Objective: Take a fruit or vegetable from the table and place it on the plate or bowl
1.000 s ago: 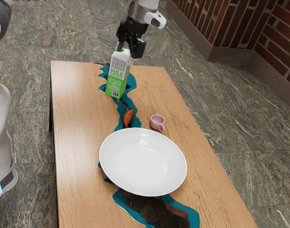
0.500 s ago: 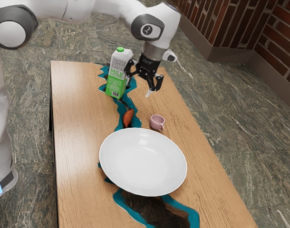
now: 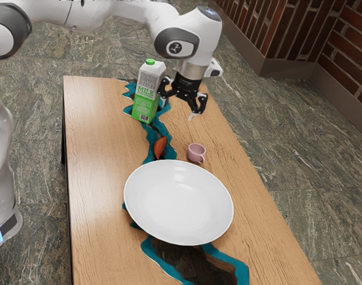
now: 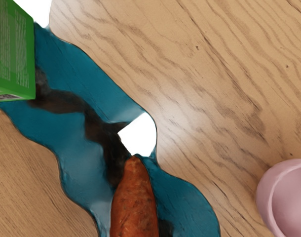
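An orange-brown sweet potato point(image 3: 161, 146) lies on the table's blue resin strip, just beyond the large white plate point(image 3: 178, 202). In the wrist view the sweet potato point(image 4: 134, 200) shows lengthwise on the blue band. My gripper point(image 3: 181, 105) hangs open above the table, to the exterior view's right of the milk carton and some way beyond and above the sweet potato. Nothing is between its fingers.
A green and white milk carton point(image 3: 147, 91) stands upright beside the gripper; the carton's corner point(image 4: 12, 49) appears in the wrist view. A small pink cup point(image 3: 196, 153) stands near the plate's far rim; the cup point(image 4: 286, 197) lies close to the sweet potato. Wooden table point(image 3: 92, 154).
My arm came down from above the milk carton to the exterior view's right of it. Over the last half second the open gripper shifted slightly and turned. The objects have not moved.
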Robot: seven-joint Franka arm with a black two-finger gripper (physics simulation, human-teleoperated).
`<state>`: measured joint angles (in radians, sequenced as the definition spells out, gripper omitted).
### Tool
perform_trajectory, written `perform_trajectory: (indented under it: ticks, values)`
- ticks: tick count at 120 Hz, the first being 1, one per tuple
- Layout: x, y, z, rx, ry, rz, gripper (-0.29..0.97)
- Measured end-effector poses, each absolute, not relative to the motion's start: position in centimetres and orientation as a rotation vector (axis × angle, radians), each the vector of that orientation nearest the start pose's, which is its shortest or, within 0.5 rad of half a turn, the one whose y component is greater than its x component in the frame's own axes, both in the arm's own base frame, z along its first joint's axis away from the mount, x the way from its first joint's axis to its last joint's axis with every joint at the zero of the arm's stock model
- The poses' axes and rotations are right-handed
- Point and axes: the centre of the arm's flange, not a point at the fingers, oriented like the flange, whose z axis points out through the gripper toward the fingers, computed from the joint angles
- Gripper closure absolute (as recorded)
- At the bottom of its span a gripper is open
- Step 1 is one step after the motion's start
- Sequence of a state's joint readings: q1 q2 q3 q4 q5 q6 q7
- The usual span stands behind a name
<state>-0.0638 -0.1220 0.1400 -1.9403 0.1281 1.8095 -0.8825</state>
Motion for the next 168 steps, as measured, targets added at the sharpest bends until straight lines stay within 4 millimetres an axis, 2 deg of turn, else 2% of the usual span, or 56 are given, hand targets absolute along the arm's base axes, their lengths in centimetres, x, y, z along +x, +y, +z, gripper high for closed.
perform_trajectory:
  ticks: [25,51,70,82,99,168]
  values:
    - [51.5,5.2,50.7,-2.686,-1.404,-0.072,0.00]
    - [51.5,5.8,47.3,-2.640,-1.457,-0.012,0.00]
    - [51.1,5.6,45.6,-2.619,-1.472,0.028,0.00]
    - [49.7,5.5,45.4,-2.616,-1.488,0.039,0.00]
    - [48.9,5.4,45.0,-2.608,-1.502,0.053,0.00]
    - [49.4,4.3,42.0,-2.612,-1.549,0.096,0.00]
